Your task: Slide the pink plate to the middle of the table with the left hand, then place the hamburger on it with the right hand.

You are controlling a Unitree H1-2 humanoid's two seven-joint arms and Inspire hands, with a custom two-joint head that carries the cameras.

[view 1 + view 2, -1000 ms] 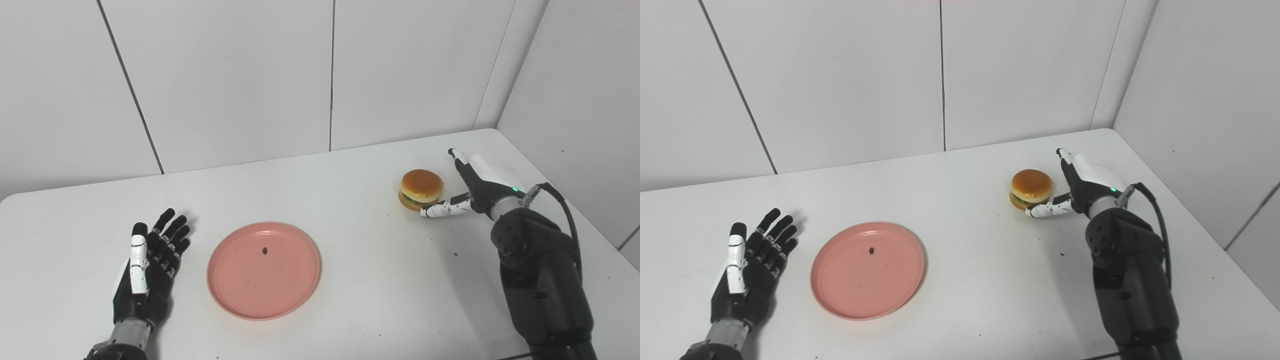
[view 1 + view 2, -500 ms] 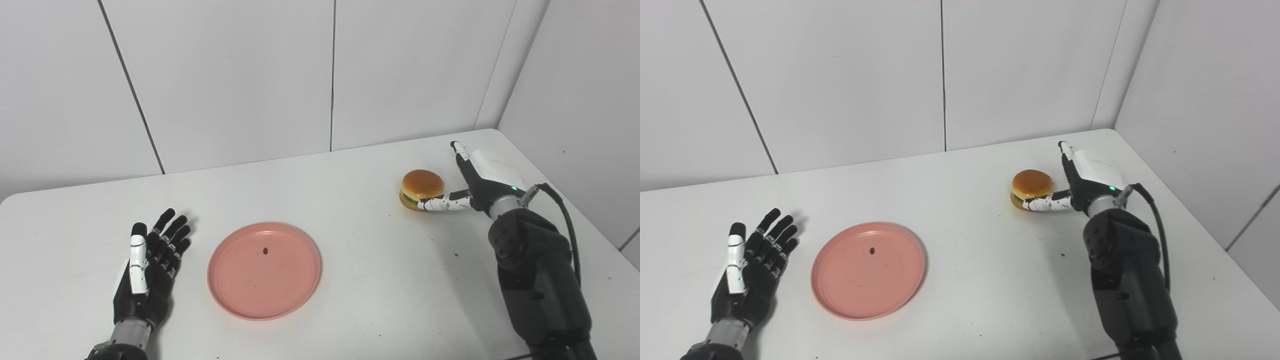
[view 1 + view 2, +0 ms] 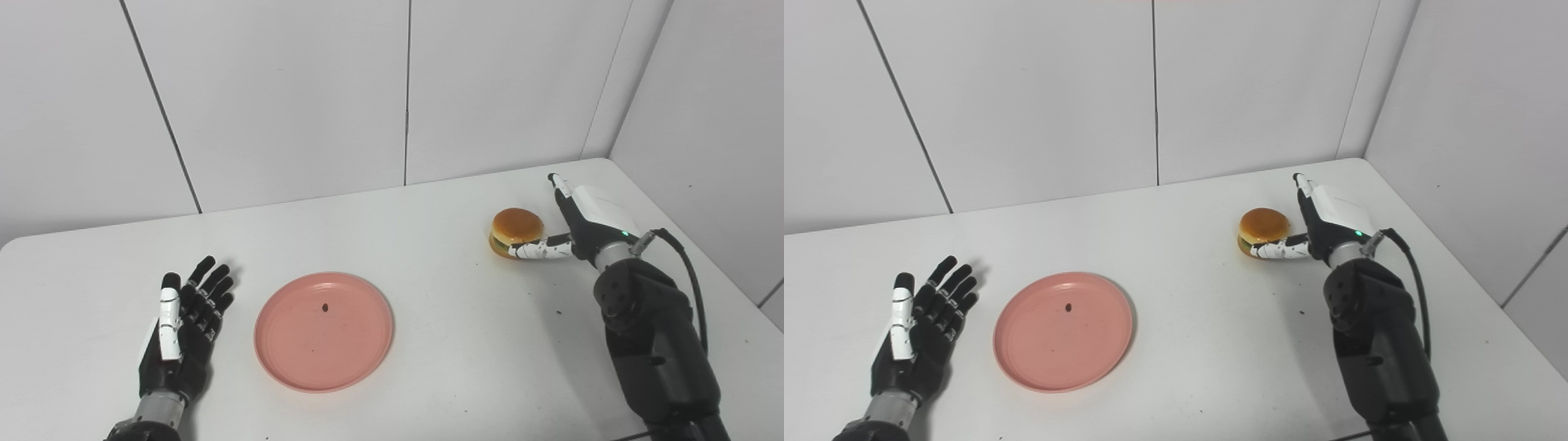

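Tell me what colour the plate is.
Pink, with a small dark speck; the plate shows best in the left eye view.

- Left hand (image 3: 180, 331) lying palm up, fingers spread and straight, holding nothing
- Right hand (image 3: 579, 223) reaching forward on edge, fingers pointing away, thumb (image 3: 539, 250) stretched sideways to the left, not closed

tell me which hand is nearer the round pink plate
Left. The left hand lies open just beside the round pink plate; the right hand is far off at the hamburger.
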